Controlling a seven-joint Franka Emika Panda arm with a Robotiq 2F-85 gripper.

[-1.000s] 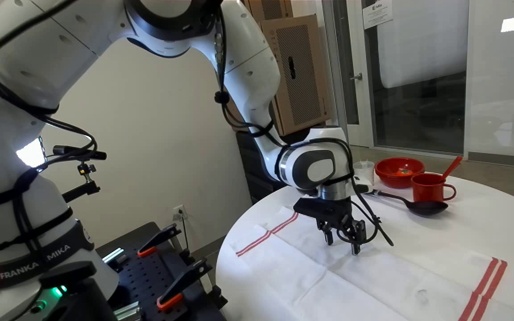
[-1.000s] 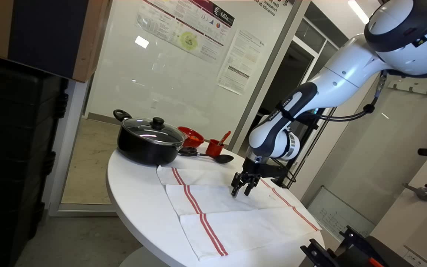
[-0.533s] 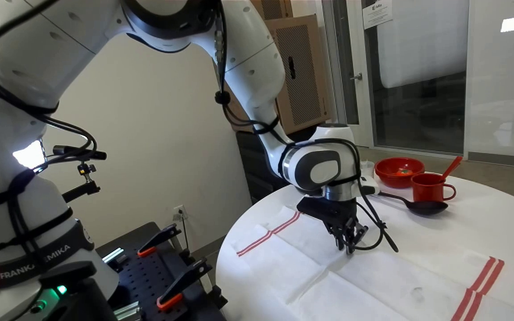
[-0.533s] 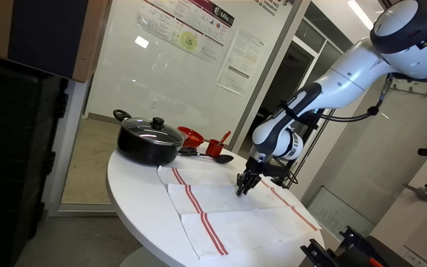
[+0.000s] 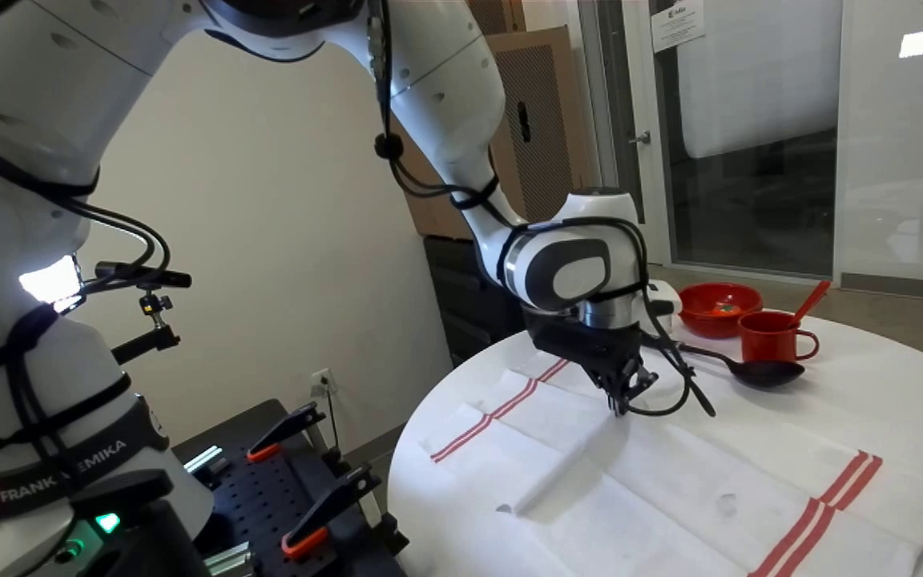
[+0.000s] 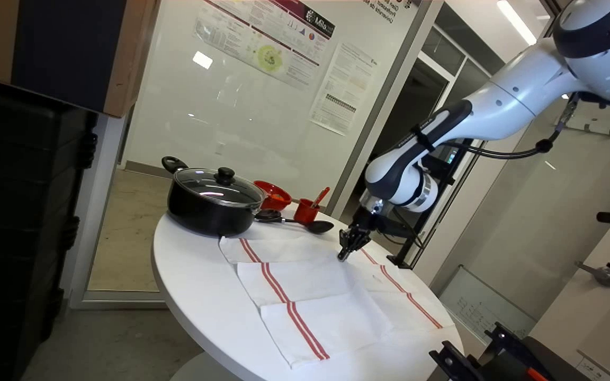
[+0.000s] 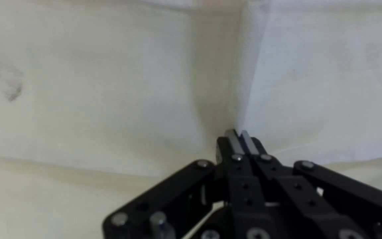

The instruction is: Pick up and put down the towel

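Note:
The white towel (image 5: 686, 473) with red double stripes lies spread over the round table, and a raised fold runs across its middle. My gripper (image 5: 618, 410) points down with its jaws shut on that fold, holding the pinched cloth a little above the tabletop. In the wrist view the fingertips (image 7: 232, 141) are nearly together, with a ridge of towel (image 7: 293, 83) leading into them. An exterior view shows the towel (image 6: 305, 286) drawn up toward the gripper (image 6: 342, 258), while its striped ends still rest on the table.
On the table (image 6: 194, 286), beyond the towel, stand a black lidded pot (image 6: 215, 206), a red bowl (image 5: 719, 311) and a red mug (image 5: 770, 338) with a red handle sticking out. A black ladle (image 5: 766, 373) lies near the mug. A clear cup is partly hidden behind the wrist.
The jaws have gone from open to shut, taking a pinch of towel. My gripper has risen, pulling the towel's middle up into a ridge and drawing its striped ends inward.

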